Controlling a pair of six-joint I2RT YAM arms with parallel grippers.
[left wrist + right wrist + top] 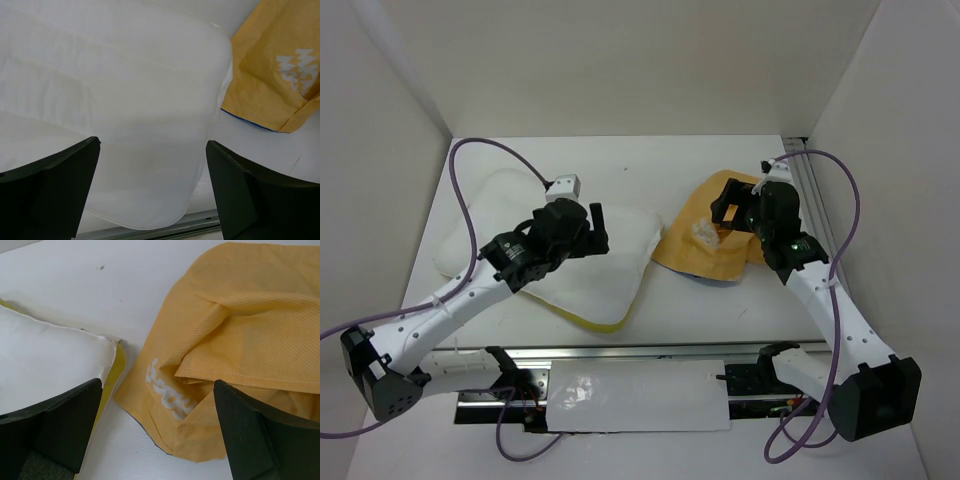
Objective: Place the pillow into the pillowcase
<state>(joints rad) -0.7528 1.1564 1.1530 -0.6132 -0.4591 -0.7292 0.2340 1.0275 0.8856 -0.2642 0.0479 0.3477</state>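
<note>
A white tabletop (620, 160) stretches back from a metal rail (650, 351) at its near edge. Just in front of the rail lies a glossy white panel (660, 400) (glare on it). 3 white walls (620, 60) rise beyond the rail.

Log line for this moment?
left gripper open above pillow | right gripper open above pillowcase | pillow not inserted

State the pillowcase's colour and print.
The pillowcase is mustard-orange with white logos, clearest in the right wrist view.
</note>
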